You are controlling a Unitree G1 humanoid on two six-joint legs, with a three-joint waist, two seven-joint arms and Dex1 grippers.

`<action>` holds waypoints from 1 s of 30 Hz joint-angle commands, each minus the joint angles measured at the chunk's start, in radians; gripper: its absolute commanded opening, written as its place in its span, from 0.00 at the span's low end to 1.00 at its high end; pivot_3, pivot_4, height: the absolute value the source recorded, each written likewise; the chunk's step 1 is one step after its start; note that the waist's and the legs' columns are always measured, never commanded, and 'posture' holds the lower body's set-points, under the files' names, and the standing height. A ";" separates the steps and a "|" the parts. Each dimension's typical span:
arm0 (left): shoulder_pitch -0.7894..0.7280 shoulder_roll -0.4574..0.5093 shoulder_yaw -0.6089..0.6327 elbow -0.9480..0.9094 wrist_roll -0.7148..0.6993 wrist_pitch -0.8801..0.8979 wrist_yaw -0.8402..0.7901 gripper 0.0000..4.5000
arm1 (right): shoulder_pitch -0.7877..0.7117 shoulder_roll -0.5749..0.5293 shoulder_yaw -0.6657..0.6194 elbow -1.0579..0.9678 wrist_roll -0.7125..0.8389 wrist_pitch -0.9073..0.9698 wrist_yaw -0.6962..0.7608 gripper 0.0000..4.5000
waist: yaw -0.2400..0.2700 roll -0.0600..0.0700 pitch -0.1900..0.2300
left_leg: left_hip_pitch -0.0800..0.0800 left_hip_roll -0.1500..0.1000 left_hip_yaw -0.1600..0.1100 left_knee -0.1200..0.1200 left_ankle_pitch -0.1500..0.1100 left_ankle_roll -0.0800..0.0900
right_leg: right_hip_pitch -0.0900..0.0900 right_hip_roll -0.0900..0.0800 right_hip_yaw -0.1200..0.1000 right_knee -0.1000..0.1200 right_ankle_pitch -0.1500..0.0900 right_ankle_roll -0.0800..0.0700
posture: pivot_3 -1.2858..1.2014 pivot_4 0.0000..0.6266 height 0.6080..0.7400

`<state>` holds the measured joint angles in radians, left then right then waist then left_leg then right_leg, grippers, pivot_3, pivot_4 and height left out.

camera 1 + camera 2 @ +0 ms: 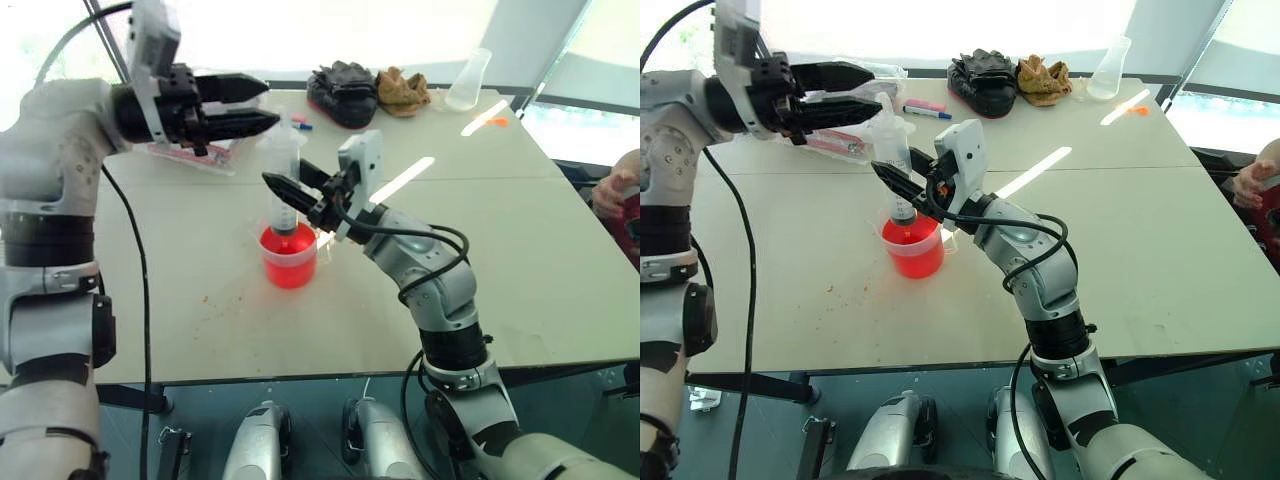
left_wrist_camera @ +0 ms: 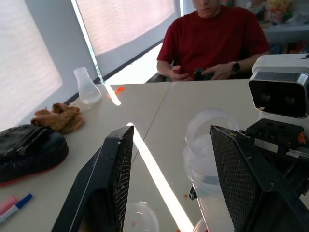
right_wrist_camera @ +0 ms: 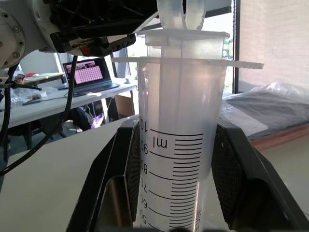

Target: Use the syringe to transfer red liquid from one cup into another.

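Right claw [image 1: 287, 197] clamped on the syringe [image 1: 282, 185] barrel, upright, tip down in the red cup [image 1: 289, 256] on the worktop [image 1: 520, 250].
Left claw [image 1: 255, 106], fingers apart, hung level by the plunger top; the smooth, light, rigid barrel looked slippery, so the plunger flange seemed the best hold.

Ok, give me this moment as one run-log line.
right gripper: shut on syringe | syringe: upright, tip in red cup | left gripper: open, level with the plunger top | flask: far table edge

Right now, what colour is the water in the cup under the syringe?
Bright red-orange liquid in the round cup, below the syringe; the right eye view shows it best.
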<state>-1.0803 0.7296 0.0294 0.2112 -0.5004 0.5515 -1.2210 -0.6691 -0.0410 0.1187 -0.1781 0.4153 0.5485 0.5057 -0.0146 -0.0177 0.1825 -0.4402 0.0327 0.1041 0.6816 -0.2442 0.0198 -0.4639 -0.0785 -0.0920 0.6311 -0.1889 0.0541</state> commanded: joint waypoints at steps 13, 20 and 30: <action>0.060 -0.041 -0.019 -0.045 0.070 -0.077 -0.005 0.57 | 0.019 -0.019 0.120 0.050 -0.148 -0.182 0.034 0.33 | -0.002 0.000 0.000 | 0.000 0.000 0.000 0.000 0.000 0.000 | 0.000 0.000 0.000 0.000 0.000 0.000 | 0.52 0.24 1.00; 0.034 -0.066 0.023 -0.037 0.056 -0.079 0.049 0.57 | 0.040 -0.014 0.142 0.049 -0.160 -0.194 0.045 0.33 | 0.001 0.000 0.000 | 0.000 0.000 0.000 0.001 0.000 0.000 | 0.000 0.000 0.000 0.000 0.000 0.000 | 0.52 0.24 1.00; -0.073 -0.108 0.083 0.027 0.029 -0.083 0.110 0.57 | 0.062 -0.012 0.161 0.034 -0.163 -0.191 0.052 0.33 | -0.001 0.000 0.000 | 0.000 0.000 0.000 0.001 0.000 0.000 | 0.000 0.000 0.000 0.000 0.000 0.000 | 0.52 0.24 1.00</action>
<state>-1.0750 0.6248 0.0407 0.2601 -0.4359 0.4900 -1.1622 -0.6236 -0.0696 0.1906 -0.1142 0.2549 0.3414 0.5155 -0.0155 -0.0177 0.1825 -0.4400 0.0327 0.1041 0.6825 -0.2443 0.0201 -0.4636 -0.0785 -0.0918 0.6313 -0.1889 0.0542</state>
